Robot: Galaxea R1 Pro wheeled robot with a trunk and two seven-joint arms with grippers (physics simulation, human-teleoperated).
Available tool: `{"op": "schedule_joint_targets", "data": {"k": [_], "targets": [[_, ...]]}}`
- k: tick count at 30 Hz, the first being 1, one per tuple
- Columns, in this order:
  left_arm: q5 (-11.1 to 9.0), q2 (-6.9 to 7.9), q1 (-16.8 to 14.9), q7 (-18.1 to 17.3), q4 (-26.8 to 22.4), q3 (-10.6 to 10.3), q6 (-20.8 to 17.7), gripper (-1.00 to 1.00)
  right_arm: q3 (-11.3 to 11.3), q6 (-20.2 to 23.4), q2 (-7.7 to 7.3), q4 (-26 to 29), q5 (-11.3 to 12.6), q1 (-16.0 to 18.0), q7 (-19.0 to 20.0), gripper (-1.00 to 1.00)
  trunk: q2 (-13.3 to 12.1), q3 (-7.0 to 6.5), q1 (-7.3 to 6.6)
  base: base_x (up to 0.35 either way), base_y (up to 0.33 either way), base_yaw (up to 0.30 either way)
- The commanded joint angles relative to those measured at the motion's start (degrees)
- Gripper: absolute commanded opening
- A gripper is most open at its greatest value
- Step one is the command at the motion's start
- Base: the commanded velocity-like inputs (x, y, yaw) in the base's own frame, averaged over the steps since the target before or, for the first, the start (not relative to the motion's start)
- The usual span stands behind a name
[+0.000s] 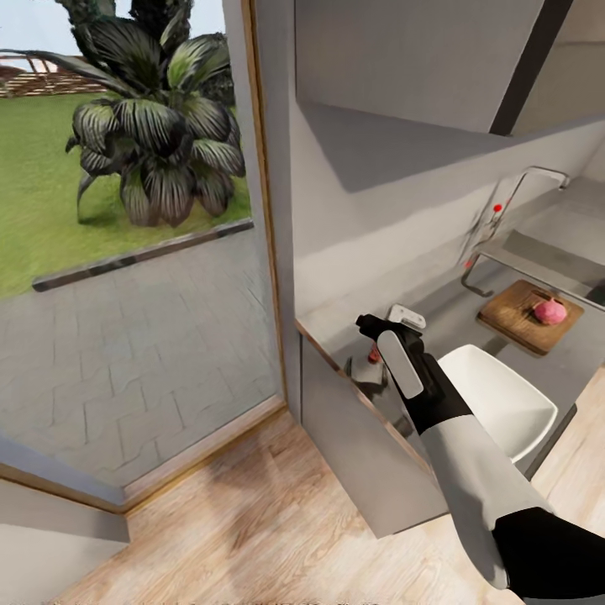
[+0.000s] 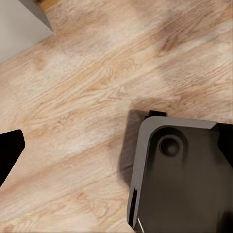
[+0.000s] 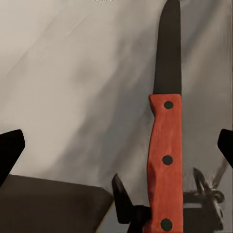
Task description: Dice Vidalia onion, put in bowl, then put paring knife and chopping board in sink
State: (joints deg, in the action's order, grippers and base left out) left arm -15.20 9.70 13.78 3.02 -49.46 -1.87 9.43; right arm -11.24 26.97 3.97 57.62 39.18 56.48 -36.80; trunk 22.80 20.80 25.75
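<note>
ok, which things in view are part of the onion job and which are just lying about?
Part of the job:
- knife, under the right gripper
- onion, on the chopping board
- white bowl
- sink with its tap
- countertop

Just lying about:
- small white block on the countertop
- plant outside the window
- wooden floor

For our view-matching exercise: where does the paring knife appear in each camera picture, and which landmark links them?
Head view: paring knife, a red glimpse under the right tool, at the countertop's near end.
Right wrist view: knife flat on the countertop, between the tool's open fingers.
Left wrist view: wooden floor, robot's base.
Shared landmark: the grey countertop.
</note>
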Motion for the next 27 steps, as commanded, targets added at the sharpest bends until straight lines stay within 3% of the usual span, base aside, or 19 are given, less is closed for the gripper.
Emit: {"op": "schedule_joint_targets", "data": {"k": [1, 27], "targets": [[-0.3, 0.06, 0.0, 0.3, -0.1, -0.2, 0.1, 1.0, -0.1, 0.1, -0.03, 0.1, 0.4, 0.0, -0.5, 1.0, 0.1, 0.17, 0.04, 0.001, -0.121, 0.0], [-0.3, -0.03, 0.0, 0.3, 0.5, -0.2, 0.1, 1.0, -0.1, 0.0, -0.1, -2.5, 0.4, 0.0, -0.3, 1.0, 0.1, 2.19, 0.04, 0.0, -0.011, 0.0]]}}
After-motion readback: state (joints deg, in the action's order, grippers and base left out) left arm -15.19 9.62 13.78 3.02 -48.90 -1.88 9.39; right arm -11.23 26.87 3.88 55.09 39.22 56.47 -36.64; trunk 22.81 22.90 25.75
